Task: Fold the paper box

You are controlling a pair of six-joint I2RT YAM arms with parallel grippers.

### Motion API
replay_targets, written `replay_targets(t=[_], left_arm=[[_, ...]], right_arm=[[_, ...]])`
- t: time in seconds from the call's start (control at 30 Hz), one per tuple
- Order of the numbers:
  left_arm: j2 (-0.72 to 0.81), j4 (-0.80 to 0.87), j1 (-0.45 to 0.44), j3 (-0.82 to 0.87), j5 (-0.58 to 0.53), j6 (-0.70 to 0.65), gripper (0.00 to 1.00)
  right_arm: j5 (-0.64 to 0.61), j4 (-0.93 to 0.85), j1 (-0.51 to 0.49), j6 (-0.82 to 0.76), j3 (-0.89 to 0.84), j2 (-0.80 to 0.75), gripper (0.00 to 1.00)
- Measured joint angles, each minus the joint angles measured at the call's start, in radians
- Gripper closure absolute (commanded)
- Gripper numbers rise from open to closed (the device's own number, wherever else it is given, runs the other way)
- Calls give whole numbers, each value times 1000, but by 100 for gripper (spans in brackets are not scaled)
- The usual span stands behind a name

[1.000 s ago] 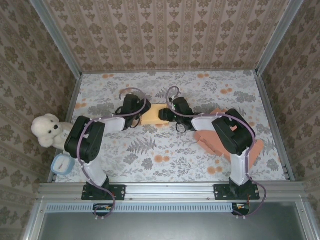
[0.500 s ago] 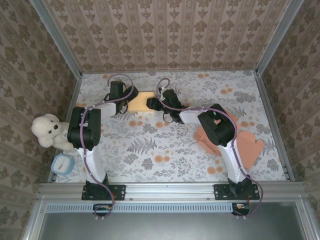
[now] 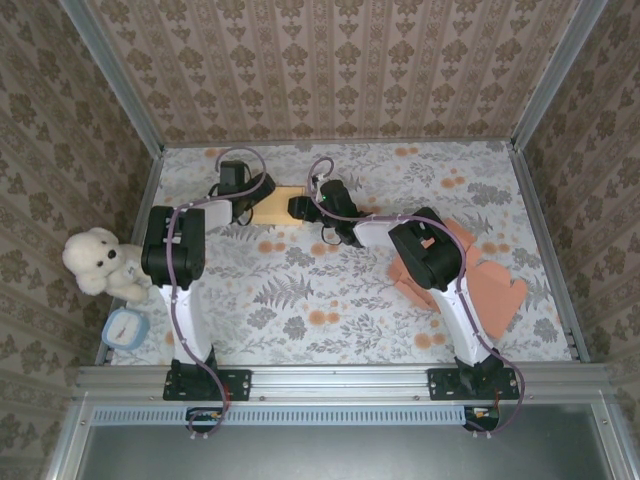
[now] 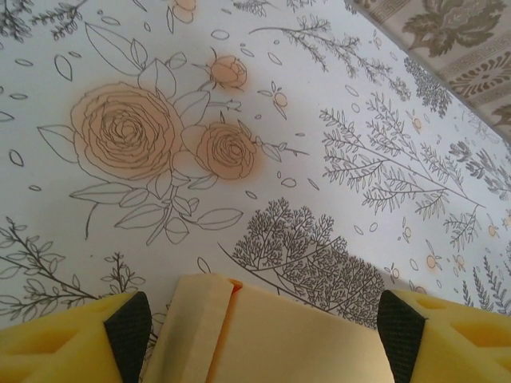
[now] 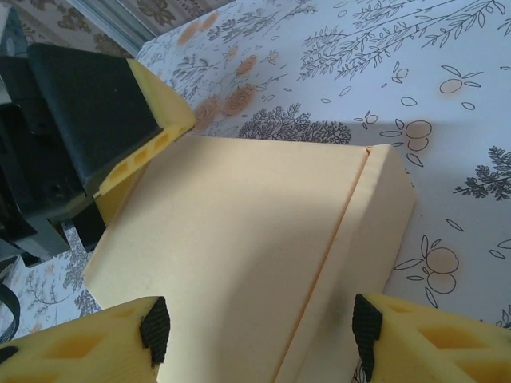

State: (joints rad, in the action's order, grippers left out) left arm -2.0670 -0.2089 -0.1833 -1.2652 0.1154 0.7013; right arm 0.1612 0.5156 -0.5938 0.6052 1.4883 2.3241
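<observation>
Two grippers meet at the paper box [image 3: 279, 199], which lies flat on the floral surface [image 3: 300, 300], far side, a little left of centre.

Left gripper [image 3: 257, 194]: jaws wide, astride one end of the box. In its wrist view the black pads [image 4: 128, 327] stand either side of the box [image 4: 279, 335]. A thin sliver of gap shows at the left pad.

Right gripper [image 3: 299, 208]: jaws also spread wide, astride the opposite end. Its pads [image 5: 156, 331] sit right at the box edges; I cannot tell whether they press on it.

Box [image 5: 239, 231]: one side strip is bent along a straight crease. The left gripper's finger [image 5: 152, 112] sits at its far corner.

Off to the side: teddy bear [image 3: 95, 262] at the left wall, a salmon flat sheet [image 3: 500, 295] on the right.
</observation>
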Motion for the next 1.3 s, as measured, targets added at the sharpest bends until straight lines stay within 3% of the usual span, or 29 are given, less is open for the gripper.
replay_targets(t=[0.3,0.57,0.73,0.93,1.1,1.3], left_arm=[[87,1,12,59,-35,-16,17],[347,31,-31,159,-114,-73,16],[470,54,-223,241,-207,-128,16],[480,60,-444,333,-237,-137,16],[447,37,-575,339,-252,-130,16],[306,3,-694,294,-230,-108,16]], right_arm=[[-29,-16,0,-10,-141,-98,33],[-69,-60,0,-60,-340,-378,33],[-146,-128,0,-106,-526,-635,32],[-337,-266,-19,-136,-808,-1001,31],[-495,-366,-35,-112,-1035,-1256,31],[-594,-567,-53,-26,-1216,-1632,31]])
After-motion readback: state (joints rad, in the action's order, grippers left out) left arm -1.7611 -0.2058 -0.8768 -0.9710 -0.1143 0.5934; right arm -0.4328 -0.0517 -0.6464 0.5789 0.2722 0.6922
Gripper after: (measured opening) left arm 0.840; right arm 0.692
